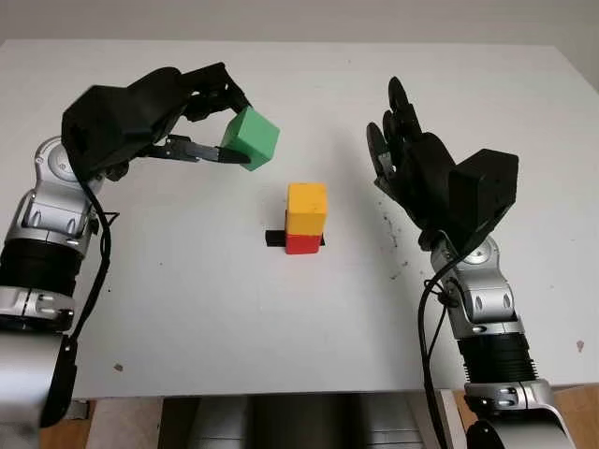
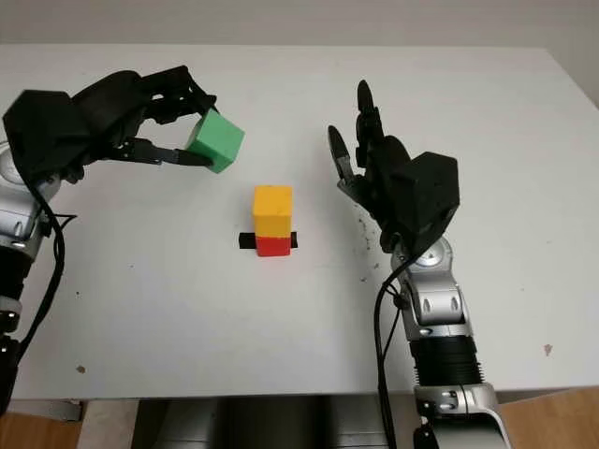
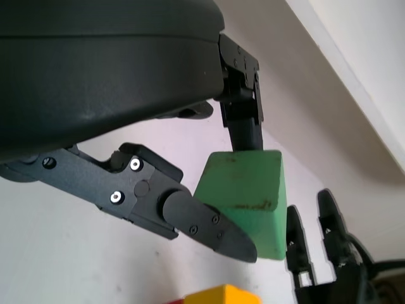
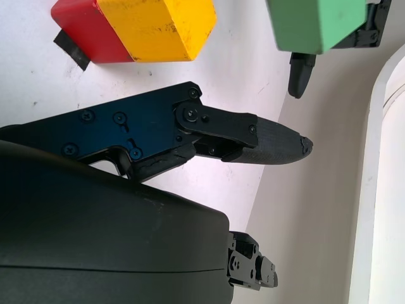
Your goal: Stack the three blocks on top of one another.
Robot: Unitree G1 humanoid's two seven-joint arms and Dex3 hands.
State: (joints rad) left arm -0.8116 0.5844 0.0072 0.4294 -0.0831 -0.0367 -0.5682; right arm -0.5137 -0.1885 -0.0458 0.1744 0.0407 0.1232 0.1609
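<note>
Left hand (image 1: 201, 122) grips the green block (image 1: 251, 137) in the air, up and to the left of the yellow block (image 1: 307, 208), which sits on the red block (image 1: 302, 243) mid-table. Right hand (image 1: 412, 168) hangs open, right of the stack.

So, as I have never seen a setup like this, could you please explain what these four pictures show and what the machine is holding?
This is a humanoid robot with two arms, each ending in a black three-finger robot hand. Two pictures come from cameras on its head, looking down at a white table. The other two come from cameras at its wrists, very close to each hand. On the table a yellow block sits on a red block, which stands on a black mark. The left robot hand holds a green block in the air, up and to the left of that stack. The right robot hand is open, beside the stack.
</note>
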